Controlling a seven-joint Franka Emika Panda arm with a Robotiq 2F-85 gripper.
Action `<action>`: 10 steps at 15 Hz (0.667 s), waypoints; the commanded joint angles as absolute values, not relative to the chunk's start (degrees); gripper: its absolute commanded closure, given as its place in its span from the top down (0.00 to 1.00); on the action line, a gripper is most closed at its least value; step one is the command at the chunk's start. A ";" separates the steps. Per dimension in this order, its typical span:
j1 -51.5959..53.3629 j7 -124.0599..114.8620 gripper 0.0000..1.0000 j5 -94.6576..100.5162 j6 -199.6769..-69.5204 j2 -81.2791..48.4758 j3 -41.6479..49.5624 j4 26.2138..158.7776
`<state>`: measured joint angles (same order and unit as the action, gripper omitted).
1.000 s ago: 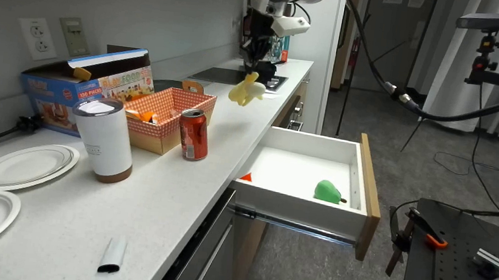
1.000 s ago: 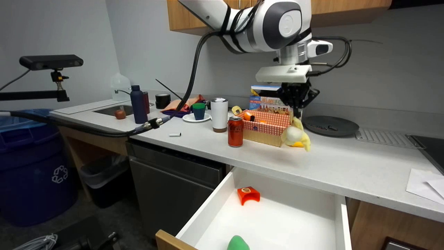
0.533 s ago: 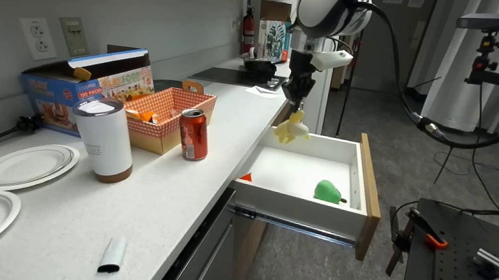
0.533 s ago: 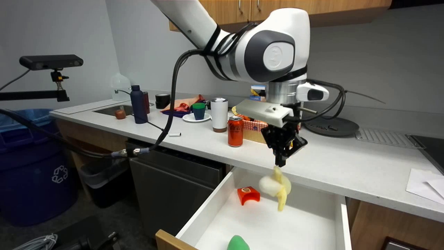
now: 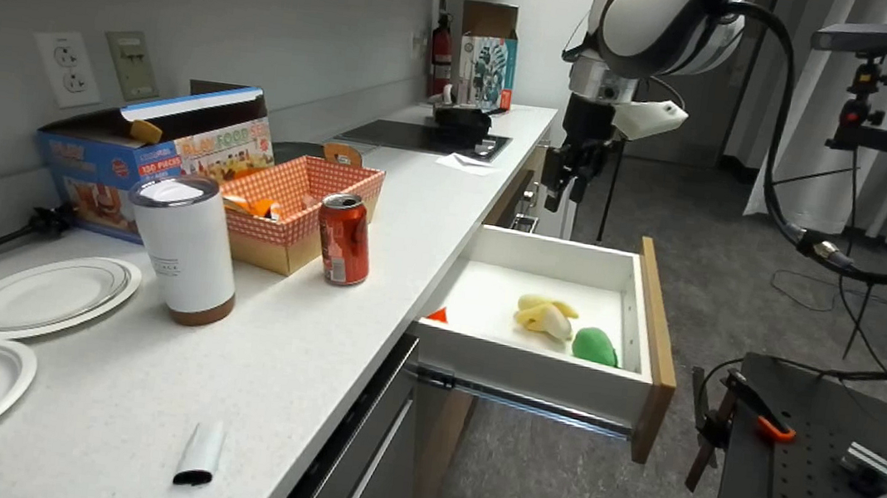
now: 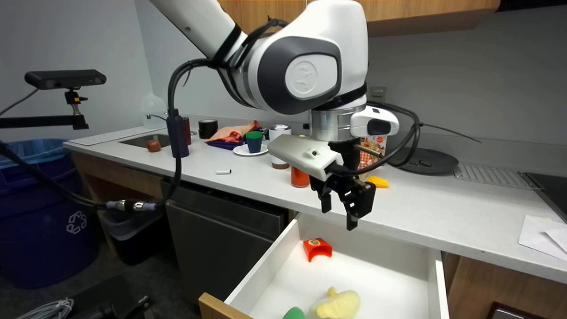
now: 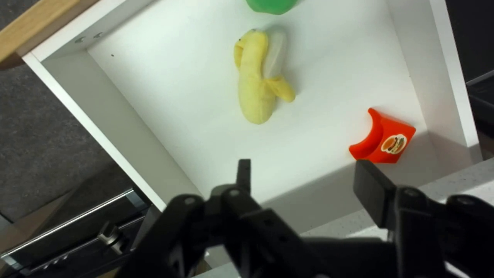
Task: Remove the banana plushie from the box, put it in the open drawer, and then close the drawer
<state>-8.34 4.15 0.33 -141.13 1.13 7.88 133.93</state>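
The pale-yellow banana plushie (image 5: 544, 319) lies loose on the white floor of the open drawer (image 5: 653, 348), close beside a green toy (image 5: 596, 347). In the wrist view the whole plushie (image 7: 252, 85) shows, clear of the fingers. Above the drawer hangs my gripper (image 6: 339, 217), its jaws apart and nothing between them; in the wrist view the gripper (image 7: 303, 170) also shows this gap. The checkered orange-red box (image 5: 264, 249) stands on the counter, with orange items inside. In an exterior view the arm hides most of it. The drawer's handle is hidden.
A red burger-print holder (image 7: 386, 139) lies in the drawer near the counter side. On the counter stand a red can (image 5: 344, 242), a white tumbler (image 5: 188, 253) and a blue printed carton (image 5: 110, 169). The counter edge (image 6: 248, 190) overhangs the drawer's back.
My gripper has carried the plushie from above the counter to over the drawer and opened. The plushie has dropped onto the drawer floor, and the green toy has shifted and turned slightly.
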 commanded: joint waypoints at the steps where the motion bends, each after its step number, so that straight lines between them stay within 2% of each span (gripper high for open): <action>1: -8.23 4.22 0.78 0.37 -141.18 2.01 8.00 134.40; 2: -8.22 4.29 0.81 0.38 -141.30 2.57 8.00 134.81; 8: -8.22 4.32 0.81 0.38 -141.54 2.89 8.01 135.25; 9: -8.22 4.32 0.95 0.38 -141.54 2.89 8.01 135.25; 10: -8.54 2.44 0.97 3.24 -141.70 2.81 8.00 135.20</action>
<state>-8.34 4.35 0.34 -141.69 2.81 7.88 135.33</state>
